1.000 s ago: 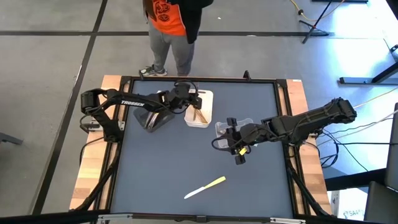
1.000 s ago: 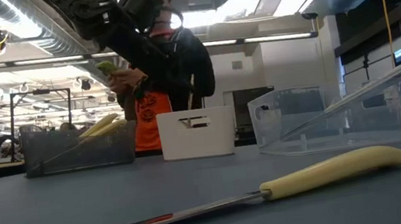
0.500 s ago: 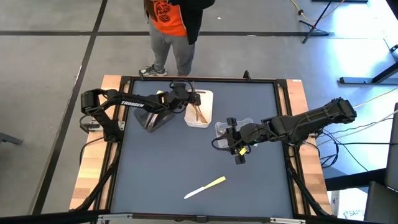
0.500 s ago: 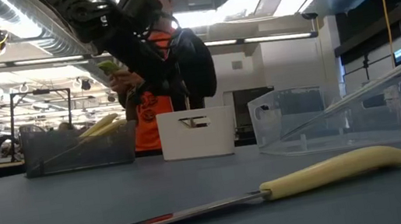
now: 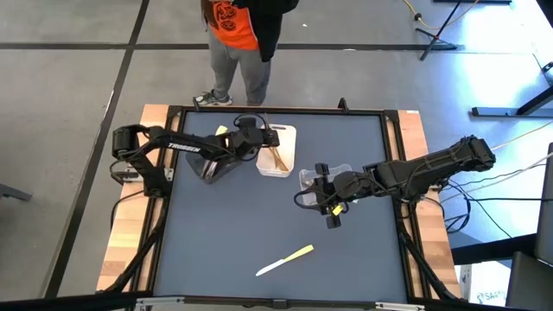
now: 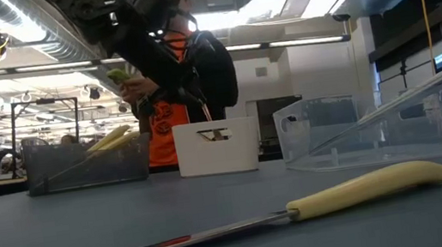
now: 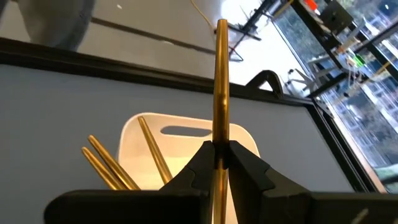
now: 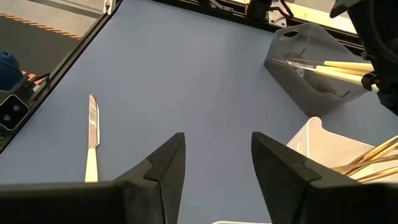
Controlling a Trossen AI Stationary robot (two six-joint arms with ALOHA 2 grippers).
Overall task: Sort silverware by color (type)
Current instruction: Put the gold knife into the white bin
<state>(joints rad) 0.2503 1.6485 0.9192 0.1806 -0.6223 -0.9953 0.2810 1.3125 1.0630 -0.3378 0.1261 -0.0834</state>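
A dark blue-grey tabletop [image 5: 259, 225] fills a wooden frame, seen from above, with a person [image 5: 238, 34] in an orange shirt standing just beyond its far edge. The left arm reaches along the far edge from the left side, and the left gripper [image 7: 219, 163] hangs over the white tray [image 5: 277, 152], its fingers pinched on a gold-coloured utensil [image 7: 221, 93] held upright; which type of utensil it is cannot be told. The right arm comes in from the right edge, and the right gripper [image 8: 217, 155] hovers near the middle of the tabletop with its fingers spread and nothing between them. Three trays stand toward the far edge: a dark translucent tray [image 5: 213, 164] to the left holding pale yellow pieces, the white tray beside it holding several more gold utensils [image 7: 112, 162], and a clear tray [image 5: 309, 177] just beside the right gripper with one long piece leaning inside. A single knife [image 5: 285, 259] with a pale yellow handle and silver blade lies flat, alone, toward the near edge, well apart from everything else. It looks light, stiff and smooth, likely slippery and lying low on the surface, so a grasp across the thicker handle seems safest.
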